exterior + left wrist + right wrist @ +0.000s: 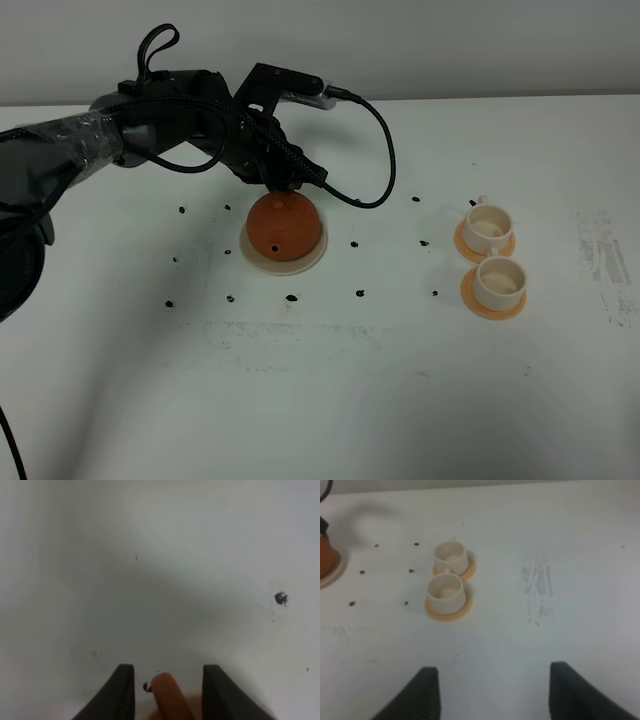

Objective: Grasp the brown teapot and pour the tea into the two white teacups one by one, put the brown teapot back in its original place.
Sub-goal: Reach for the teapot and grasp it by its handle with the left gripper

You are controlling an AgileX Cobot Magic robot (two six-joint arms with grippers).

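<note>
The brown teapot (283, 226) sits on its cream saucer (318, 252), the original place, left of the table's middle. My left gripper (280, 190) hangs over its far side. In the left wrist view the orange-brown handle (167, 697) stands between the two dark fingers (122, 690), with a gap on each side. The two white teacups (488, 224) (499, 279) rest on orange coasters at the right. The right wrist view shows both cups (450, 554) (445, 589), the teapot's edge (324, 555), and my right gripper (495, 685) open above bare table.
Small black marks (357, 294) dot the white table around the saucer. A grey scuff (605, 255) lies to the right of the cups. A black cable (385, 140) loops from the left arm over the table.
</note>
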